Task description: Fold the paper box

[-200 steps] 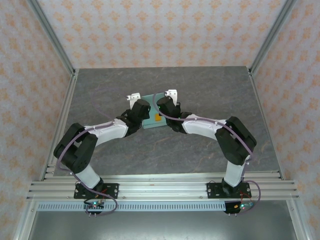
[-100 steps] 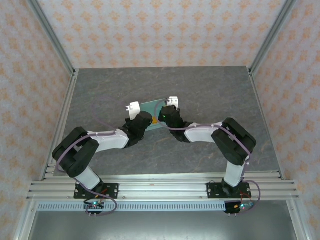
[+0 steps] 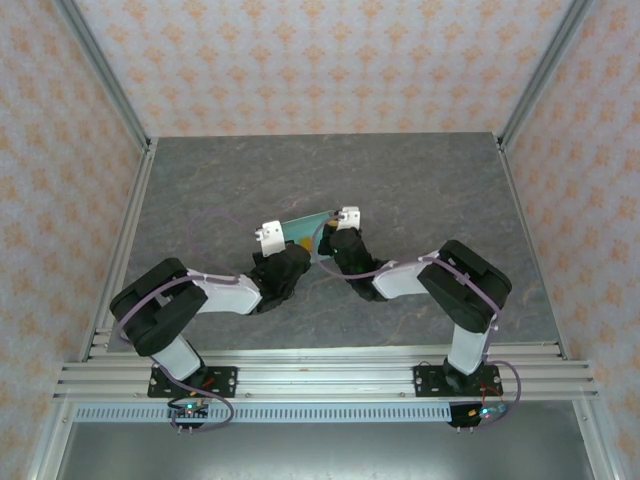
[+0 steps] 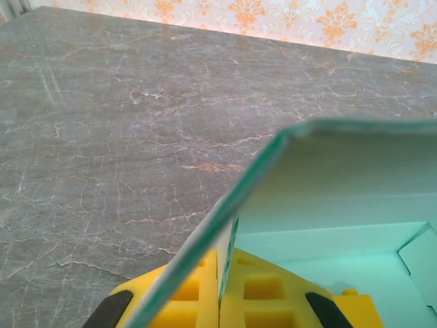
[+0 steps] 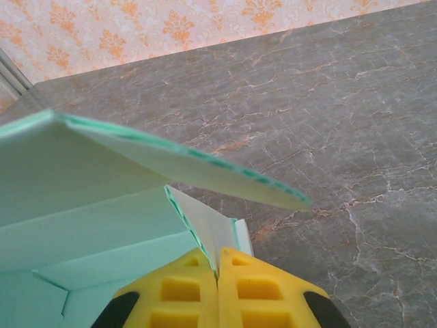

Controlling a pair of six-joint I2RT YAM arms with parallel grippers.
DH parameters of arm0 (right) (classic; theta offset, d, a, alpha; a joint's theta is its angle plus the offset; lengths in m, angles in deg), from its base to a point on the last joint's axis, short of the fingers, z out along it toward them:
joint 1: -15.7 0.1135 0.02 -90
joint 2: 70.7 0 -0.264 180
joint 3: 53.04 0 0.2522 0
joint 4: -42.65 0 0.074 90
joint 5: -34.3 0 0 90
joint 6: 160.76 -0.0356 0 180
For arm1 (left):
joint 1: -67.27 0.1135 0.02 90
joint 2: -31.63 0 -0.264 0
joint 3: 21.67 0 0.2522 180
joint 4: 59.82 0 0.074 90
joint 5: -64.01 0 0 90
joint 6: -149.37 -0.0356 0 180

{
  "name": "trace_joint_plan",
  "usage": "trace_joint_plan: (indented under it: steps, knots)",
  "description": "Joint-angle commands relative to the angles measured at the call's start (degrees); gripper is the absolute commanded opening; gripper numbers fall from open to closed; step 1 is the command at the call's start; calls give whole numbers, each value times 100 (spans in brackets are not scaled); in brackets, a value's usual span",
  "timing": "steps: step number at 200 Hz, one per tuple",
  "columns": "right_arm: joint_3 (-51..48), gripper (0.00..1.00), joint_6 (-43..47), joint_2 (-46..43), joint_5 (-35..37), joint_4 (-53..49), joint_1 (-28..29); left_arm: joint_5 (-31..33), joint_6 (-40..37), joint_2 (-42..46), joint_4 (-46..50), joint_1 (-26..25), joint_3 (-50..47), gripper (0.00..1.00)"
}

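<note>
Two closed grips: left gripper [image 4: 220,290] and right gripper [image 5: 218,277] each pinch a paper box [image 4: 341,184] edge between them; pulling apart could tear the card.

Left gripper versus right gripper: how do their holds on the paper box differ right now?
The left gripper pinches the paper box at its left end, the right gripper at its right end. In the top view the left gripper sits closer in, the right gripper farther out, so the box slants. Both are shut on card.
</note>
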Motion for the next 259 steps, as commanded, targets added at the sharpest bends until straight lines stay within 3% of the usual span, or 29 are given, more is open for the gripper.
trace_joint_plan:
  steps: [1,118,219,259]
  knots:
    - [-261,4,-303,10,315,-170,-54,668,262,-209,-25,-44,-264,5]
    - [-716,6,-631,372,665,285,149,1256,332,-824,-410,-387,-559,5]
    - [-638,18,-358,-319,352,-424,149,1405,158,-682,-133,-435,-405,5]
    - [-677,30,-281,-543,31,-753,149,1413,151,-668,-4,-440,-332,5]
